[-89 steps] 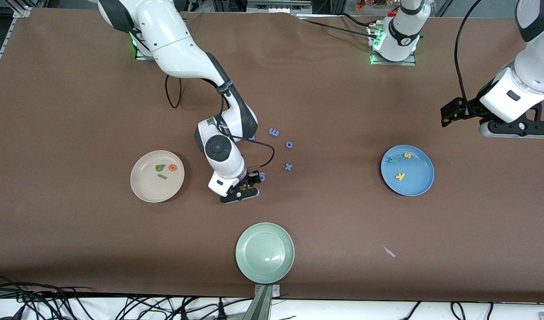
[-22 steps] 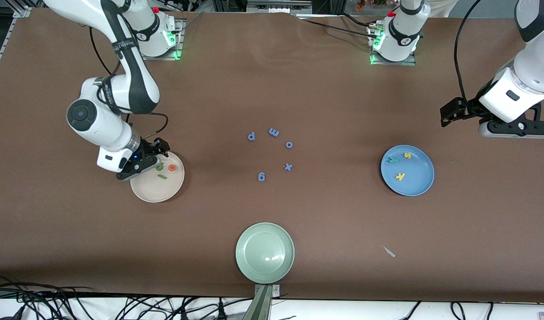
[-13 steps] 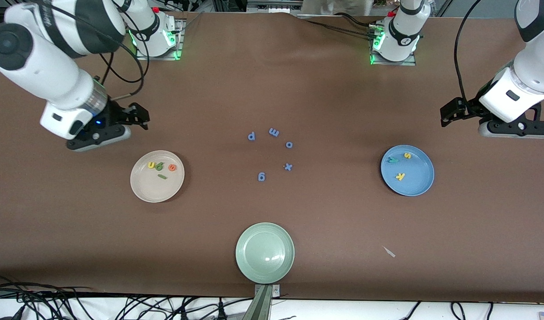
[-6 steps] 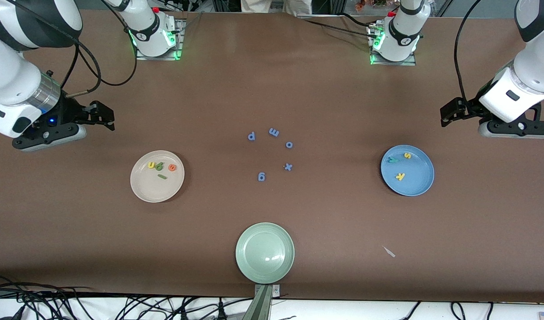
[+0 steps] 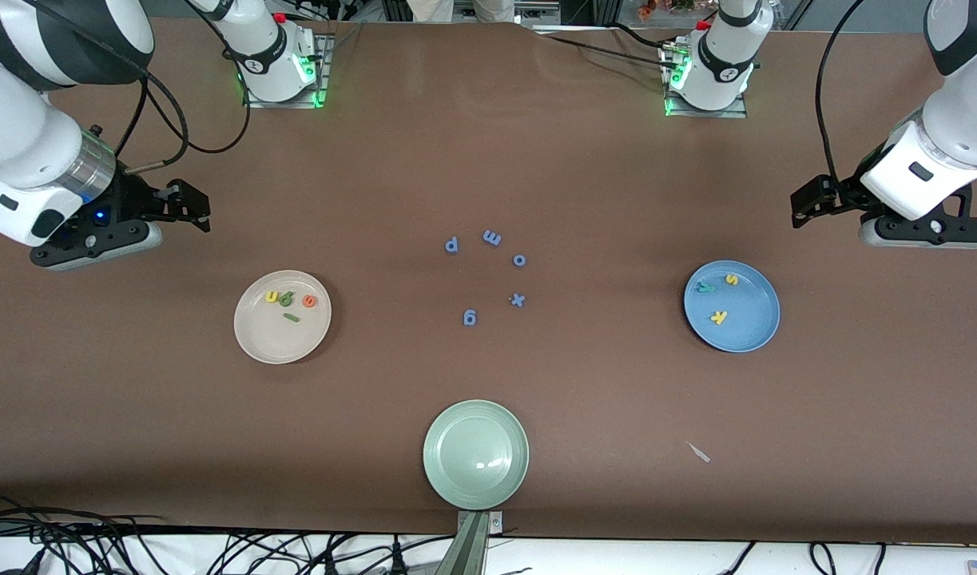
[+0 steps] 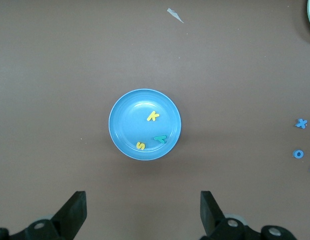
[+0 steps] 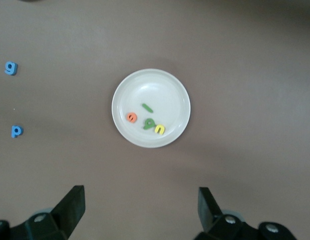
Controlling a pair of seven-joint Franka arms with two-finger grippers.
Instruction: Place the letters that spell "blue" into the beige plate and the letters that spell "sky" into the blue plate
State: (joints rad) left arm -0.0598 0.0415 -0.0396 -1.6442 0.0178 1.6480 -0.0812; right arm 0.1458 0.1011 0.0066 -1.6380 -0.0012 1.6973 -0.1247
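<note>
Beige plate [image 5: 252, 339] toward the right arm's edge holds b, l, u, e [image 5: 290, 303]; blue plate [image 5: 756, 331] holds s, k, y [image 5: 716, 296]. Left gripper [image 6: 143, 212] and right gripper [image 7: 141, 210] hover spread, empty. Five blue letters remain at mid-table.

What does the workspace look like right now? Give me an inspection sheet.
Surface: brown table, flat.
Job's things: beige plate holds yellow u, green b, orange e, green l; blue plate holds yellow s, teal y, yellow k.
Clutter: five blue letters at mid-table; empty green plate nearest the camera; a pale scrap.
Grippers: right gripper up over the table near the beige plate, jaws open, empty; left gripper up near the blue plate, open, empty.
Cables: bundle along the near edge.
Surroundings: a person's legs partly visible beyond the far edge.
</note>
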